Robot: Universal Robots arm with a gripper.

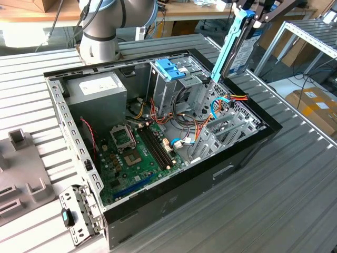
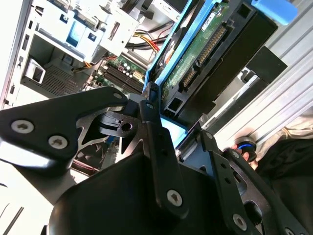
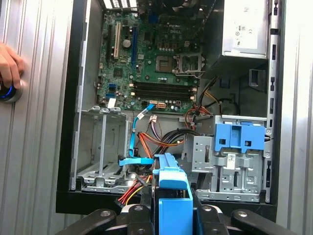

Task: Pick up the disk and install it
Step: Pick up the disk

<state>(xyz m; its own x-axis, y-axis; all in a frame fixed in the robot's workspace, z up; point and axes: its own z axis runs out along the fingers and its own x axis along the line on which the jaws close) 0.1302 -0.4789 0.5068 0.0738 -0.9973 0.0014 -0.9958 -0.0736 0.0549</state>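
Note:
The disk [image 1: 234, 50] hangs on edge above the open computer case [image 1: 231, 168], over the case's side at the exterior view's right. Its blue rail points down towards the empty metal bay [image 1: 224, 129]. My gripper [image 1: 254, 20] is shut on the disk's upper end. In the second wrist view the black fingers [image 2: 151, 122] clamp the disk [image 2: 195, 63], whose green circuit board faces the camera. The first wrist view looks down past the disk's blue end [image 3: 171, 183] into the case, with the empty bay [image 3: 100, 147] beside it.
A drive cage with a blue handle [image 1: 171, 68] [image 3: 239, 137] stands near the grey power-supply box [image 1: 97, 87]. Loose cables [image 1: 195, 129] cross beside the motherboard [image 1: 137, 150]. A person's hand [image 3: 7, 61] rests on a blue-lit button outside the case. Grey parts [image 1: 21, 168] lie on the table.

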